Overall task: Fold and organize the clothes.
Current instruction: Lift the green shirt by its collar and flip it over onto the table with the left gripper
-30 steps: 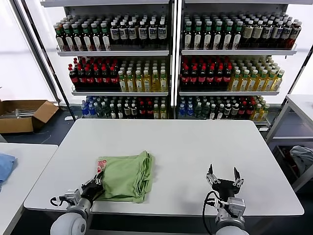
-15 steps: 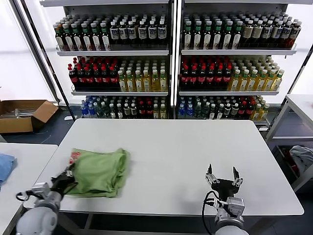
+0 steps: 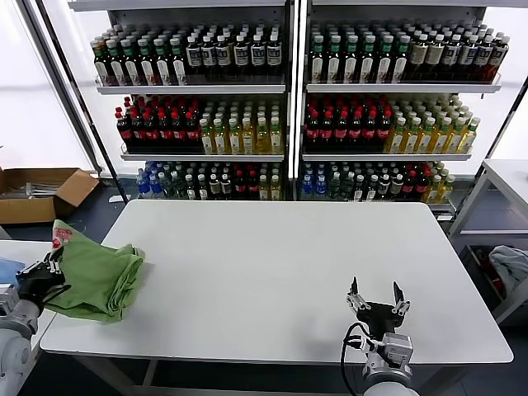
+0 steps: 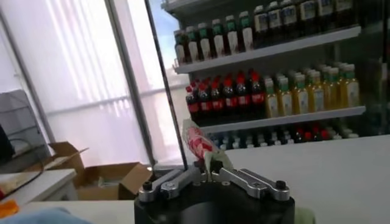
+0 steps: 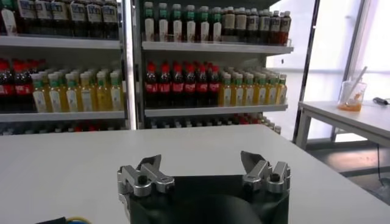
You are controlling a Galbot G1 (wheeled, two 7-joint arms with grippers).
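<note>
I have the folded polo shirt pinched in the left gripper, jaws pressed together on its edge, print side up. The bundle hangs over the left edge of the main table, toward the side table. Looks like the put-away step: next I need to carry it fully over the side table, lower, release. Right gripper sits parked near the front edge, jaws spread, empty.

A white rectangular table is flanked by two smaller white tables – one on each side. Grey metal shelving stocked with coloured bottles is seen behind, bright windows alongside, and an open brown cardboard box on the dark floor.
</note>
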